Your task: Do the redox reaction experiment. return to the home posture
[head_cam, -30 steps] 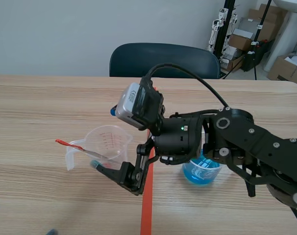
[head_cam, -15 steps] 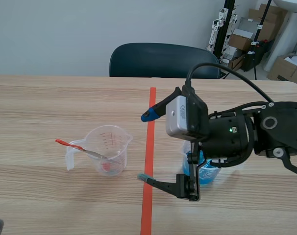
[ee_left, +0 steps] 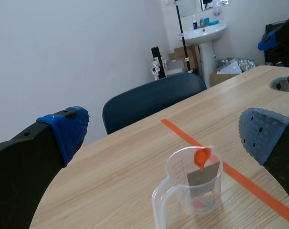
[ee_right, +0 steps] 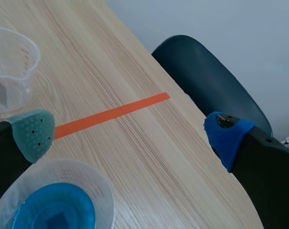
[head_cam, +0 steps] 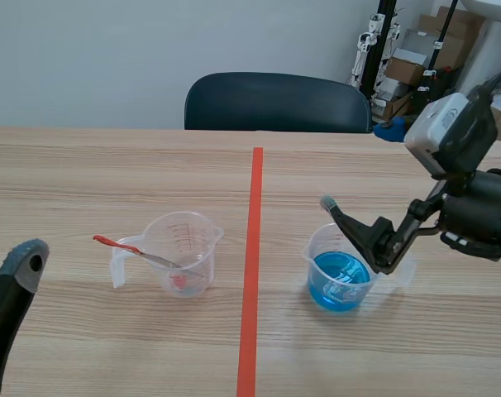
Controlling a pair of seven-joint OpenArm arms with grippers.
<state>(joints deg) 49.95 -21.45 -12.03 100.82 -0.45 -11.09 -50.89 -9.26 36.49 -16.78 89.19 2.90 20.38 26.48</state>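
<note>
A clear measuring beaker (head_cam: 181,252) stands left of the tape line, with a red-tipped metal strip (head_cam: 135,251) leaning in it over the rim. To the right of the tape stands a second beaker (head_cam: 340,278) holding blue liquid. My right gripper (head_cam: 360,165) hangs open just above and behind the blue beaker (ee_right: 54,205), empty. My left gripper (ee_left: 164,132) is open and empty, well back from the clear beaker (ee_left: 194,183) and the strip (ee_left: 201,164); only one finger (head_cam: 21,269) shows in the scene view.
A dark blue chair (head_cam: 275,101) stands behind the table's far edge. Cardboard boxes and stands (head_cam: 416,62) sit on the floor at the back right. An orange tape line (head_cam: 250,265) runs down the table's middle.
My right arm pulled back from the clear beaker, crossed the tape to the right and rose. My left gripper's finger came into view at the lower left.
</note>
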